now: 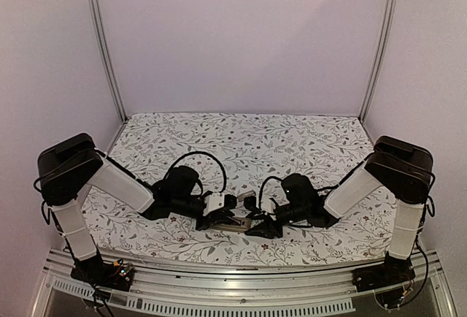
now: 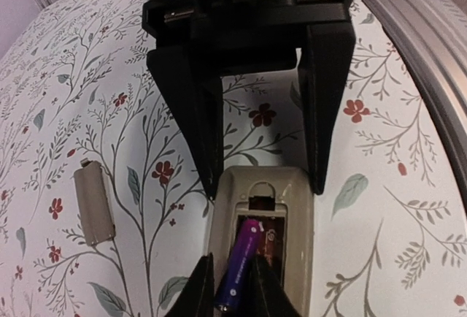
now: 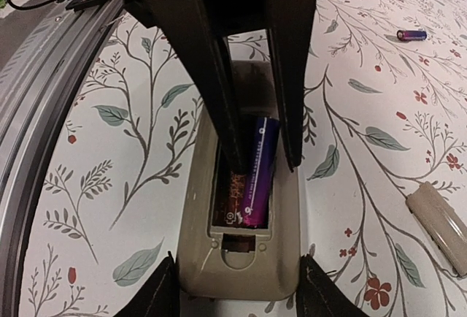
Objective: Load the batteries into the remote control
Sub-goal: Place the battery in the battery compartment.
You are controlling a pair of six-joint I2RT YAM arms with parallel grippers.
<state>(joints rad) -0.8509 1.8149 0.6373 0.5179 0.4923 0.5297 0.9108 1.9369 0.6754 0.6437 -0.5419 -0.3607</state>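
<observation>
The remote control (image 2: 295, 207) lies back-up on the flowery desk (image 1: 241, 142), low in the middle of the top view, between the two arms. Its battery hole is open. A purple battery (image 3: 259, 171) lies in the hole, along the right side in the right wrist view, leaning a little. The left jaws reach down from the top of that view, with one black finger (image 3: 219, 76) close on each side of the purple battery. They stand only a little apart, and I cannot tell if they squeeze it or just sit beside it. The right jaws grip the remote control: their fingertips (image 3: 157, 295) press its two long sides at its end, at the bottom of the same view. A second battery (image 3: 412, 35) lies alone in the upper right, well apart from both jaws. The small grey cover (image 2: 93, 204) lies flat on the desk at the left of the left wrist view, near the remote control but not touching it.
</observation>
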